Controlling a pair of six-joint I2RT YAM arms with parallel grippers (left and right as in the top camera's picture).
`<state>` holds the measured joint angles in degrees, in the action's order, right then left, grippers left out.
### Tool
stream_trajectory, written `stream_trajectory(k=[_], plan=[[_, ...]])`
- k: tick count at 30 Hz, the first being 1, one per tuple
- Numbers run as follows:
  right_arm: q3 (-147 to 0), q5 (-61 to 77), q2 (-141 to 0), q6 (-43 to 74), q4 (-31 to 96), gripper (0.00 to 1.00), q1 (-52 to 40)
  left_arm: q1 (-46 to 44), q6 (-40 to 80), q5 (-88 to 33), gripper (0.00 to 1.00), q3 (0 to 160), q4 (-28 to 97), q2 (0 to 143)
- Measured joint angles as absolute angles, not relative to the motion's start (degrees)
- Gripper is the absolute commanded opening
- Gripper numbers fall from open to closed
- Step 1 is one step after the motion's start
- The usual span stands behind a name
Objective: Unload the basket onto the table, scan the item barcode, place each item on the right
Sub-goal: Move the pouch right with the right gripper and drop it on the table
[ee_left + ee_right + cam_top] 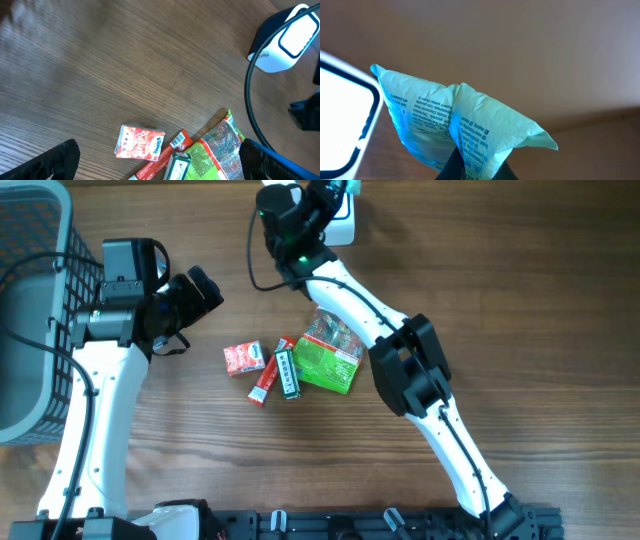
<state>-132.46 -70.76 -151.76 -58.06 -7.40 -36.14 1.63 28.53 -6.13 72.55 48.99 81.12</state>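
1. The right fingers (449, 170) are pinching a pale teal pouch (465, 125) at its lower edge, closed tight on it.
2. The pouch is hanging in the air at the far edge of the bench (500, 300), just beside the white scanner (340, 130). Its printed side is facing the right wrist camera.
3. In the overhead view the right arm is reaching across the bench to the scanner (342, 222), with the pouch (350, 188) showing at the top edge.
4. The left fingers (55, 160) are standing wide apart, gripping nothing, and hovering over bare wood near the basket (30, 310).
5. A red box (243, 358), a red stick (266, 375), a green-and-white stick (288, 372) and a green packet (330, 358) are lying together mid-bench. The two sticks are touching each other.
6. A black cable (247, 90) is curving down in front of the scanner (285, 42) in the left wrist view.
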Motion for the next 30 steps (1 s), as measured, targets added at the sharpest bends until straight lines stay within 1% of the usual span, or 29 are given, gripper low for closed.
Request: stream_trajectory(k=[3, 9, 12, 15, 19, 20, 25, 30], plan=[[-131.70, -70.76, -151.94, -59.18, -5.15, 0.04, -35.81, 1.63, 28.53, -6.13, 1.00, 72.55, 48.99, 81.12], [-131.70, -69.45, -151.94, -59.94, -5.61, 0.04, -36.62, 1.63, 28.53, -6.13, 1.00, 72.55, 48.99, 81.12], [-131.70, -68.73, -151.94, -62.19, -5.63, 0.04, -36.45, 1.63, 28.53, -6.13, 1.00, 72.55, 48.99, 81.12], [-131.70, -67.44, -151.94, -66.02, -5.50, 0.05, -35.86, 1.63, 28.53, -6.13, 1.00, 72.55, 48.99, 81.12], [-131.70, -66.43, -151.94, -74.85, -5.17, 0.04, -33.50, 1.63, 28.53, -6.13, 1.00, 72.55, 48.99, 81.12], [-131.70, -66.41, -151.94, -75.26, -5.15, 0.04, -33.17, 1.63, 28.53, -6.13, 1.00, 72.55, 48.99, 81.12], [-131.70, -66.02, -151.94, -74.78, -4.29, 0.04, -33.56, 1.63, 28.53, -6.13, 1.00, 72.55, 48.99, 81.12], [-131.70, -67.83, -151.94, -68.12, -4.32, 0.04, -35.03, 1.63, 28.53, -6.13, 1.00, 72.55, 49.01, 81.12]])
